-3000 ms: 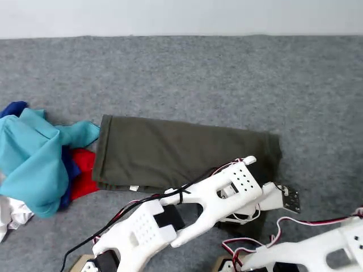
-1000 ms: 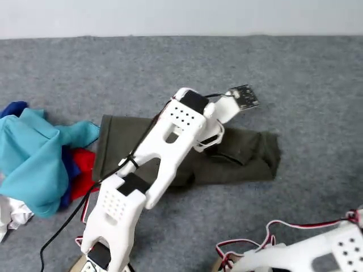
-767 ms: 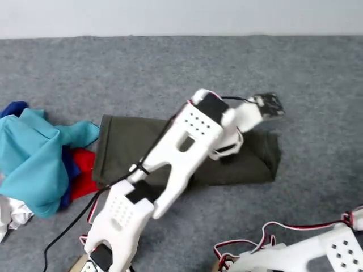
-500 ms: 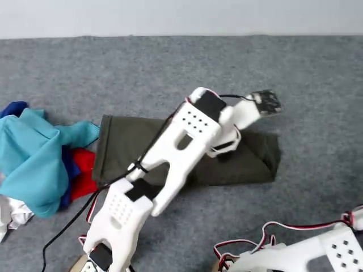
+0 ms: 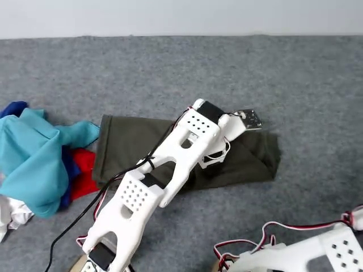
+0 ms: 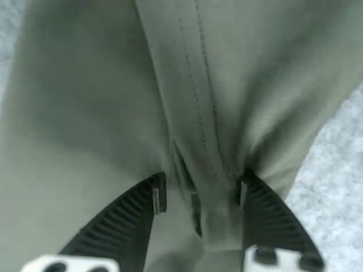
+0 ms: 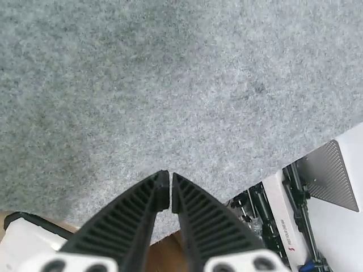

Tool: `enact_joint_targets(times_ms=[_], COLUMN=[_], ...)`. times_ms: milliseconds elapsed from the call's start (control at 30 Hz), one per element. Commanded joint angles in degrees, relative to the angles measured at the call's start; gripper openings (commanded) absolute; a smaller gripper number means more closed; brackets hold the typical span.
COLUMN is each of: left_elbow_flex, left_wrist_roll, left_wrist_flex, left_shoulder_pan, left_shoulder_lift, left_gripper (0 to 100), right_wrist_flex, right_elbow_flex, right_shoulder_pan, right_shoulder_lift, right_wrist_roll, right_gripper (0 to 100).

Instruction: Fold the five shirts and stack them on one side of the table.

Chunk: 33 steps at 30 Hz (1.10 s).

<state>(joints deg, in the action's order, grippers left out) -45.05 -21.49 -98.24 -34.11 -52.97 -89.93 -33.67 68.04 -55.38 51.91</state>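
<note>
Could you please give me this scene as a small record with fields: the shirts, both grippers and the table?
table: grey felt-like table surface
shirt in work: olive-green fabric shirt, folded into a long strip, lying flat
shirts waiting: loose pile of teal, blue, red and white shirts, beside one end of the strip
left gripper: open, fingers on either side of a raised fold of the olive shirt
right gripper: shut, empty, over bare table
</note>
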Motion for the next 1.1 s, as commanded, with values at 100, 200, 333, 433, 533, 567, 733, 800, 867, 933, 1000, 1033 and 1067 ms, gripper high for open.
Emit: enact_joint_targets(times_ms=[100,200,333,433,533,567,733,800,867,933,1000,1033,1067], left_elbow_flex=[-9.0,-9.0,-4.4,1.1,5.3,6.4,10.6,11.7,11.9,11.9,11.9,11.9,11.9], left_wrist_roll=[2.7,3.4,7.7,10.7,11.4,11.3,11.0,9.7,9.4,9.2,9.2,9.2,9.2], left_wrist_flex=[-2.4,-2.4,-2.4,-2.4,-2.4,-2.4,-2.3,-2.2,-2.2,-2.2,-2.2,-2.2,-2.2], left_shoulder_pan=[0.6,2.3,9.6,18.5,28.1,31.1,42.2,44.8,46.7,47.9,48.3,48.1,47.8], left_shoulder_lift=[5.6,10.3,15.7,19.3,22.3,22.9,23.1,22.0,20.2,18.2,16.1,14.9,14.0], left_gripper=[21,21,21,21,19,19,24,26,28,29,30,30,30], right_wrist_flex=[-0.3,-0.2,0.1,0.2,0.2,0.2,-0.3,-0.3,-0.3,-0.3,-0.4,-0.4,-0.4], right_elbow_flex=[2.3,2.3,2.3,2.3,2.3,2.3,2.3,2.3,2.3,2.3,2.3,2.3,2.3], right_shoulder_pan=[0.0,0.0,0.0,0.0,0.0,0.0,0.0,0.0,0.0,0.0,0.0,0.0,0.0], right_shoulder_lift=[-0.7,-0.7,-0.7,-0.7,-0.7,-0.7,-0.7,-0.7,-0.7,-0.7,-0.7,-0.7,-0.7], right_wrist_roll=[0.5,0.5,0.5,0.5,0.5,0.5,0.5,0.5,0.5,0.5,0.5,0.5,0.5], right_gripper=[1.0,1.0,1.0,1.0,1.0,1.0,1.0,1.0,1.0,1.0,1.0,1.0,1.0])
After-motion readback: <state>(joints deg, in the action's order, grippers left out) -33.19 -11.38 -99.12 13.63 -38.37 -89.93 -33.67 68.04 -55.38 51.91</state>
